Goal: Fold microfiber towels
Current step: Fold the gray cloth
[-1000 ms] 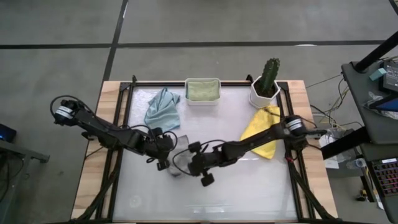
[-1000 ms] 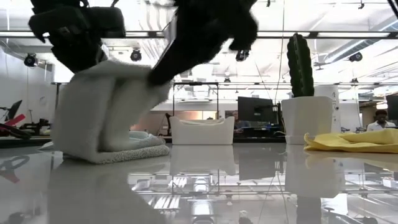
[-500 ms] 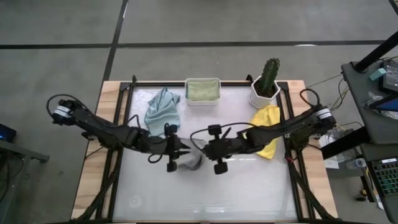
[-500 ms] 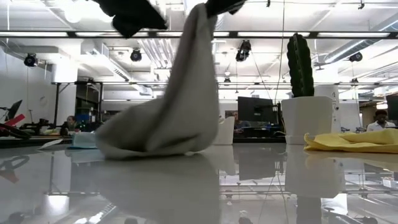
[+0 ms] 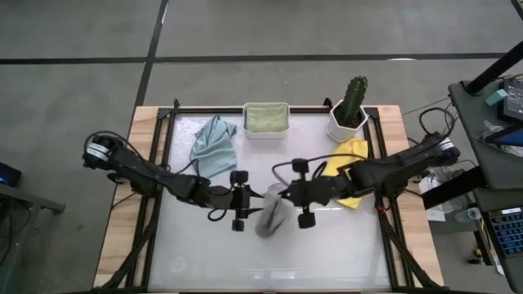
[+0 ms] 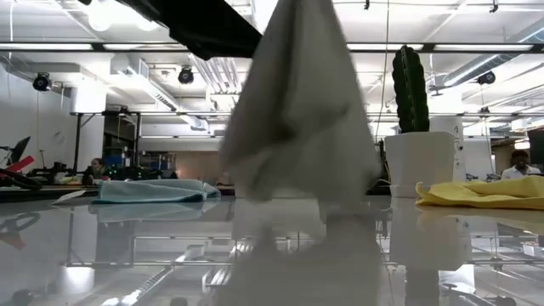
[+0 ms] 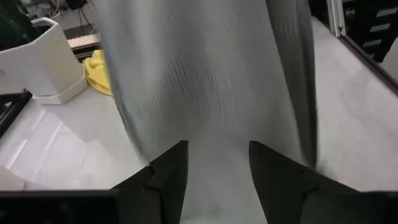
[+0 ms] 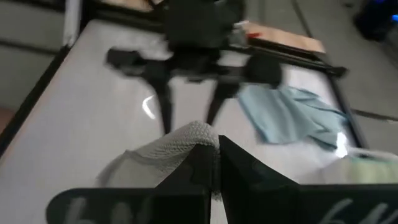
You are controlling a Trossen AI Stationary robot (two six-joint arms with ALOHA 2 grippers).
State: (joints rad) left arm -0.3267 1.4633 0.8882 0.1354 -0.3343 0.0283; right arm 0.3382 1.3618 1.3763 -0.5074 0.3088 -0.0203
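I see the grey towel (image 5: 272, 219) hanging mid-tabletop (image 5: 343, 253) in a limp cone, pinched at its top by my right gripper (image 5: 286, 196); the left gripper (image 5: 251, 201) waits with its jaws spread around it (not yet gripping). Pale blue towel (image 5: 212, 144) behind, yellow towel (image 5: 347, 167) by the cactus pot (image 5: 350, 120), sage one in the tub (image 5: 265, 118).

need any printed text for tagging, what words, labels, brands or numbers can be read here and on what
None can be read.
Grey towel, pale blue towel, yellow towel, white tub, cactus pot: no print shows on any of them.
Screens in the room behind the table in the low view: too small and dark to read.
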